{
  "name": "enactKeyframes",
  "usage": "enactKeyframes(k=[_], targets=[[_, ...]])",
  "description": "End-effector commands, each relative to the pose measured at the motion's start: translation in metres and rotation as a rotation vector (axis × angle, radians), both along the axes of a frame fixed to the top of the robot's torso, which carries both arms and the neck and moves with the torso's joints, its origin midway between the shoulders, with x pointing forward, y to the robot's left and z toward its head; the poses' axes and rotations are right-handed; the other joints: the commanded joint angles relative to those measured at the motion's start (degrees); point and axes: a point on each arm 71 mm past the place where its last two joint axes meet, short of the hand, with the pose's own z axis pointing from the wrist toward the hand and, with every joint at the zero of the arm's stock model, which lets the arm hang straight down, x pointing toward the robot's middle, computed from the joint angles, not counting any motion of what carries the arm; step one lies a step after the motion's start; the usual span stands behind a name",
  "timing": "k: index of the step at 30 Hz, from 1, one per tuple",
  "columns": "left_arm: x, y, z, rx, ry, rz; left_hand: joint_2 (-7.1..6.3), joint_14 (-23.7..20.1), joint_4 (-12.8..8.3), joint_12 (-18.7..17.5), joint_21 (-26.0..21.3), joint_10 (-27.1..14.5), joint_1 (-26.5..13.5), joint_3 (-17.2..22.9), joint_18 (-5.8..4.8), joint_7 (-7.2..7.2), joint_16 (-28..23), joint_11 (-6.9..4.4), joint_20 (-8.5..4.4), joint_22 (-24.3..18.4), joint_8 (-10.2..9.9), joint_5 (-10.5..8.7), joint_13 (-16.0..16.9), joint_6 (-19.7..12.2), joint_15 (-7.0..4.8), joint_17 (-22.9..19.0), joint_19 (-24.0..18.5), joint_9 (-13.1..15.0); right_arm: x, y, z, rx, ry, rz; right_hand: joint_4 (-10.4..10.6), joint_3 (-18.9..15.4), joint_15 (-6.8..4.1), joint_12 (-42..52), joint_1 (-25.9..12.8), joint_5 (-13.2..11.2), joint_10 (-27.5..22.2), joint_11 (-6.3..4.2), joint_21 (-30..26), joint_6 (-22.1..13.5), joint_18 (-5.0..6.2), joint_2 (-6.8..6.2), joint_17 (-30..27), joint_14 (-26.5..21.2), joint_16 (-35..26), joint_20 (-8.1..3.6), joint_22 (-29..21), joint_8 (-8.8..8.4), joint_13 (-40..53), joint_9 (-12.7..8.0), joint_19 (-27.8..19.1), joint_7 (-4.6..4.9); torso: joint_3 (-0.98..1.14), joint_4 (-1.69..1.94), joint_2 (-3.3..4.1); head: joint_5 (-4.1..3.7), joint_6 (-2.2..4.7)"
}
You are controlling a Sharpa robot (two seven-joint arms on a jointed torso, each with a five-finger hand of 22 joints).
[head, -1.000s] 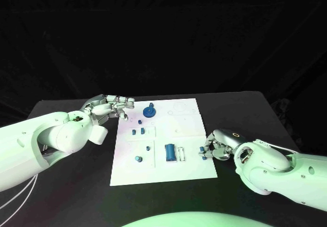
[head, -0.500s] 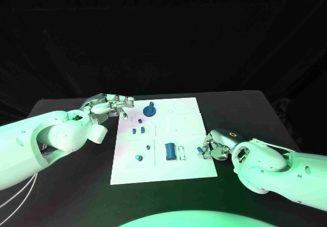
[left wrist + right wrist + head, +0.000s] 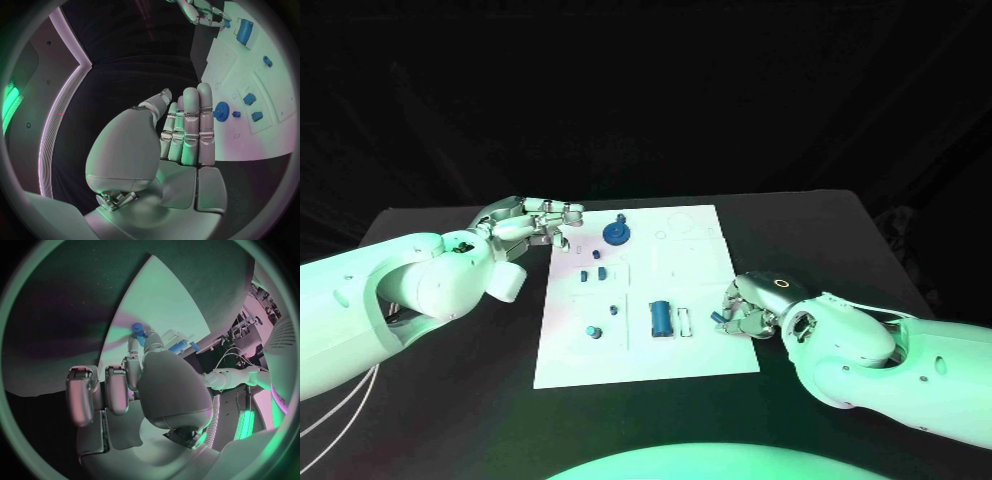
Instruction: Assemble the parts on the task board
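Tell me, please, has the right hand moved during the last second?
Yes. The right hand, pinching a small blue part, has crept left over the task board's right edge.

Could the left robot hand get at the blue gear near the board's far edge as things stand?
Probably yes. The left robot hand holds nothing and hovers at the board's far left corner, with the blue gear close beside it and nothing between them.

Robot lab: black-draped table (image 3: 473, 400), task board (image 3: 646, 360).

Matt white task board (image 3: 704, 265), glossy blue plastic parts (image 3: 659, 317), matt black table (image 3: 819, 230).
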Motion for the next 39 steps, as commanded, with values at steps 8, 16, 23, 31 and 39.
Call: enactKeyframes(k=[8,16,23,31,39], targets=[[-0.001,-0.003,0.001,-0.008,-0.003,-0.020,0.57,-0.15,0.03,0.34,-0.24,-0.33,0.05,-0.38,0.81,-0.04,0.29,-0.02,-0.02,-0.05,0.22,-0.22,-0.04,-0.44,0.27,-0.05,0.25,-0.07,-0.005,0.002,-0.013,-0.112,0.048,-0.002,0.32,2.97,-0.59,-0.84,3.34,7.08,0.13,-0.66,0.36,0.55,-0.98,0.65,4.04,3.82,0.29,-0.42,14.13,-0.60,-10.01,-0.37,4.73,-0.49,-0.01,0.03,-0.02,0.05,0.00],[-0.001,-0.003,0.001,-0.008,-0.002,-0.019,0.57,-0.15,0.03,0.34,-0.24,-0.33,0.05,-0.38,0.81,-0.04,0.29,-0.02,-0.02,-0.05,0.22,-0.22,-0.04,-0.44,0.27,-0.05,0.25,-0.07,-0.006,0.007,-0.005,-0.080,0.026,-0.015,0.54,5.42,-0.69,-0.54,4.30,7.48,0.35,-0.81,0.77,0.77,-1.07,0.36,4.27,3.87,0.40,-0.51,14.24,-0.81,-9.68,-0.40,4.90,-0.62,-0.01,-0.08,0.01,0.27,0.09],[-0.001,-0.005,0.001,-0.009,-0.001,-0.023,0.57,-0.15,0.03,0.34,-0.24,-0.33,0.05,-0.38,0.81,-0.04,0.29,-0.02,-0.02,-0.05,0.22,-0.22,-0.04,-0.44,0.27,-0.05,0.25,-0.07,0.001,0.010,0.012,0.022,0.005,-0.055,2.79,8.58,-0.84,0.18,2.78,10.38,1.00,-0.96,1.72,1.09,-1.28,-1.16,5.00,4.04,0.84,-0.63,14.52,-0.81,-9.07,-0.16,5.30,-0.83,-0.01,0.09,-0.05,0.23,0.28],[-0.001,-0.005,0.001,-0.010,-0.002,-0.023,0.62,-0.20,0.03,0.39,-0.30,-0.35,0.12,-0.39,0.81,-0.07,0.29,-0.04,-0.03,-0.09,0.25,-0.21,-0.05,-0.44,0.26,-0.08,0.26,-0.09,0.002,0.017,0.022,0.127,0.003,-0.075,3.34,9.96,-0.86,0.19,2.46,10.91,1.09,-0.99,1.88,1.11,-1.31,-1.94,5.11,4.06,0.90,-0.67,14.56,-0.78,-9.00,0.00,5.37,-0.84,0.01,0.05,0.05,0.49,0.29],[-0.001,-0.006,0.001,-0.010,-0.002,-0.025,0.62,-0.20,0.03,0.39,-0.30,-0.35,0.12,-0.39,0.81,-0.07,0.29,-0.04,-0.03,-0.09,0.25,-0.21,-0.05,-0.44,0.26,-0.08,0.26,-0.09,0.003,0.029,0.018,0.196,0.075,-0.090,4.38,11.68,-0.89,0.87,1.18,11.00,1.56,-1.00,2.26,1.32,-1.39,-2.78,5.46,4.13,1.11,-0.70,14.67,-0.60,-8.45,0.30,5.53,-0.86,-0.04,0.02,0.04,0.44,0.16]])
